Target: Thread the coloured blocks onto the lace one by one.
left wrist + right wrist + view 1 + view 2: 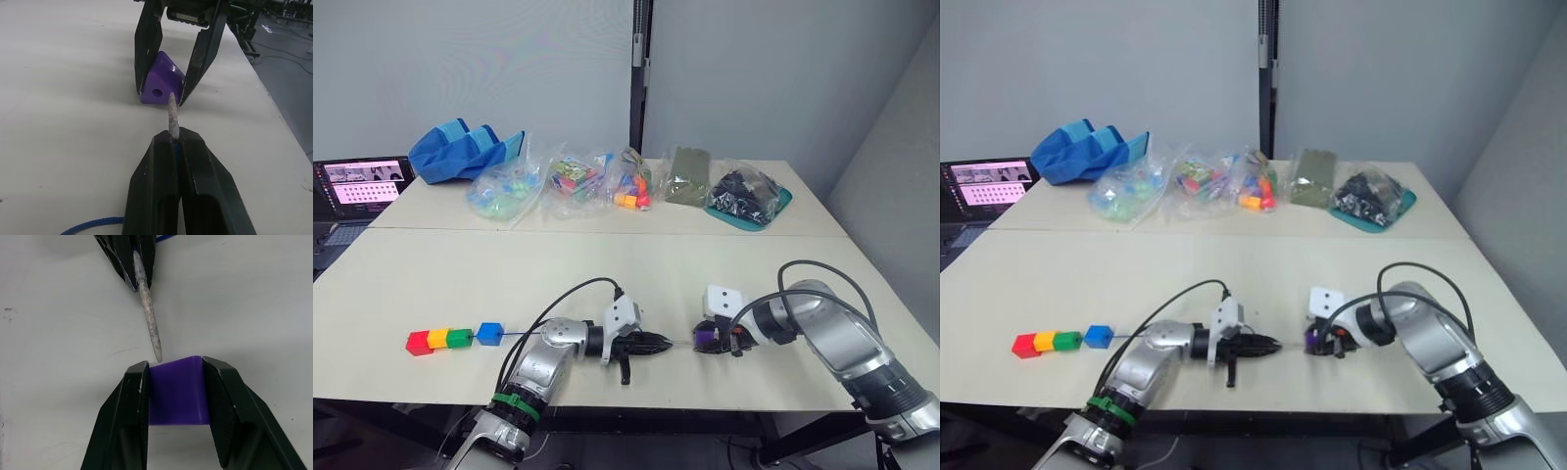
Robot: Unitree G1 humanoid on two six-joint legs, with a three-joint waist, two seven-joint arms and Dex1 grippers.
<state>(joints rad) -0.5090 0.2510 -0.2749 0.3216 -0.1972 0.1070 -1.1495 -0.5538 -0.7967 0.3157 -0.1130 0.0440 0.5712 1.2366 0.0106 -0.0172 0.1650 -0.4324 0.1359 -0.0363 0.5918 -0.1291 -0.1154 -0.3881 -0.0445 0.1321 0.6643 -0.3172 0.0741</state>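
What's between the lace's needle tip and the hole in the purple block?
Nothing: in the right wrist view, a bare gap separates the needle tip from the purple block.

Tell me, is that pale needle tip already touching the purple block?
Apart. In the right wrist view, bare table shows between the needle tip and the purple block, which the right gripper clamps; the left gripper pinches the lace.

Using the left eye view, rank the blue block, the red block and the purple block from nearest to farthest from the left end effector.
1. purple block: just to the right of the left end effector, held in the right end effector.
2. blue block: off to the left, on the lace.
3. red block: far left end of the row.
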